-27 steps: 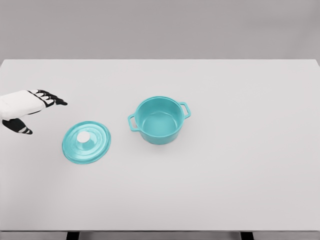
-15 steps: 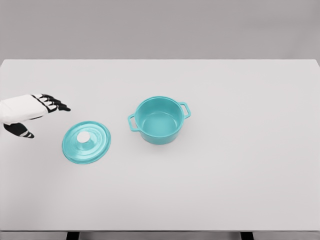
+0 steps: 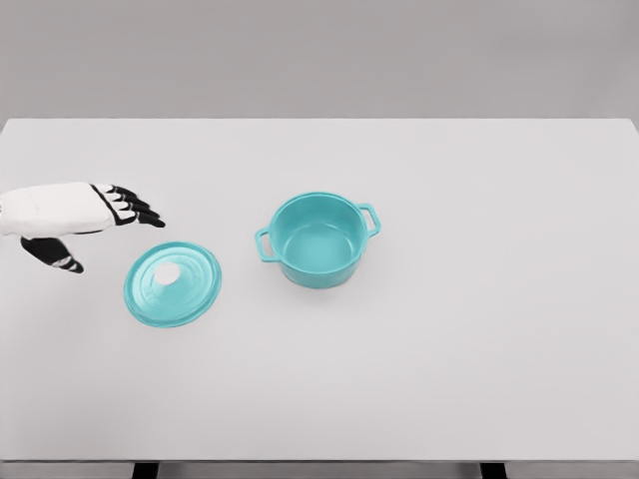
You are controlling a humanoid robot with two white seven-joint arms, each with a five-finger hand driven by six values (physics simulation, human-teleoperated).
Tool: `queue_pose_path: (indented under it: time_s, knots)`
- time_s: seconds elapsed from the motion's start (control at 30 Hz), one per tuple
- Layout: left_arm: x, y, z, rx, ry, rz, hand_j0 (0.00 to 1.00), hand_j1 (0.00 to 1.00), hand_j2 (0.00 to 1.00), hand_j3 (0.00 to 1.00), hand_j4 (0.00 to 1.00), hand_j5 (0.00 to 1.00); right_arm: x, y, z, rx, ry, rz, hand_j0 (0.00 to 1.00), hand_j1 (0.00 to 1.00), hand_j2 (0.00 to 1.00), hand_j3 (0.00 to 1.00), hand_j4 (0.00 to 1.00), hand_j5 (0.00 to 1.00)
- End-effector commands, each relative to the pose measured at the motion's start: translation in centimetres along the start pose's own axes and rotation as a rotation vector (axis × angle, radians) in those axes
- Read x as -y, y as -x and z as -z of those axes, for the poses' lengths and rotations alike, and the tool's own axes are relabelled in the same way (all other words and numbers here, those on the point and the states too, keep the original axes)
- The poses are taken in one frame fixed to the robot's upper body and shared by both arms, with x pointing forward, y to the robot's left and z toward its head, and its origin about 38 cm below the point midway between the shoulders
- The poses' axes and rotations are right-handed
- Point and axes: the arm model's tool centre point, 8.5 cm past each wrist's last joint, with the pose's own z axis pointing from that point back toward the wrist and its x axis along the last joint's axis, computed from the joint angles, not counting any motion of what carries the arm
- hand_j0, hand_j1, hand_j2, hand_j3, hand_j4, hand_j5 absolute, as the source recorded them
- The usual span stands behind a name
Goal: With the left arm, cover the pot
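Bare simulated test bench: plain white table (image 3: 479,379), featureless grey backdrop (image 3: 319,55), flat rendered lighting.

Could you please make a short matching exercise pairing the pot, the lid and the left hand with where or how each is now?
Things:
1. pot
2. lid
3. left hand

States:
a. flat on the table, white knob up
b. open fingers, holding nothing
c. uncovered, near the table's middle

Pairs: 1-c, 2-a, 3-b

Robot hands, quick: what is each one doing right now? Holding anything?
Left hand: open, fingers spread, holding nothing, up and left of the lid.
Right hand: not in the picture.
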Motion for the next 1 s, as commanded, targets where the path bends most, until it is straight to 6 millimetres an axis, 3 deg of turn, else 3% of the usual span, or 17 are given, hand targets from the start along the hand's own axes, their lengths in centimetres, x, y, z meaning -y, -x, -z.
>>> queue_pose_path:
  time_s: [0.0, 0.17, 0.37, 0.53, 0.87, 0.97]
  knots:
    - [0.2, -0.9, 0.8, 0.036, 0.001, -0.006, 1.00, 1.00, 1.00, 1.00, 1.00, 1.00, 0.0, 0.0, 0.0, 0.000, 0.000, 0.000, 1.00, 1.00, 1.00, 1.00, 1.00, 1.00]
    - [0.9, -2.7, 4.7, 0.129, -0.024, -0.046, 1.00, 1.00, 1.00, 1.00, 1.00, 1.00, 0.0, 0.0, 0.0, 0.000, 0.000, 0.000, 1.00, 1.00, 1.00, 1.00, 1.00, 1.00]
    - [2.3, -2.2, 5.4, 0.081, 0.018, -0.110, 1.00, 1.00, 1.00, 1.00, 1.00, 1.00, 0.0, 0.0, 0.0, 0.000, 0.000, 0.000, 1.00, 1.00, 1.00, 1.00, 1.00, 1.00]
    - [2.2, -1.9, 5.9, 0.050, 0.013, -0.212, 1.00, 1.00, 1.00, 1.00, 1.00, 1.00, 0.0, 0.0, 0.0, 0.000, 0.000, 0.000, 1.00, 1.00, 1.00, 1.00, 1.00, 1.00]
    - [3.0, -2.3, 6.4, 0.062, 0.041, -0.212, 1.00, 1.00, 1.00, 1.00, 1.00, 1.00, 0.0, 0.0, 0.0, 0.000, 0.000, 0.000, 1.00, 1.00, 1.00, 1.00, 1.00, 1.00]
    - [2.9, -2.3, 6.4, 0.066, 0.040, -0.208, 0.93, 0.93, 0.93, 0.93, 0.93, 0.93, 0.0, 0.0, 0.0, 0.000, 0.000, 0.000, 1.00, 1.00, 1.00, 1.00, 1.00, 1.00]
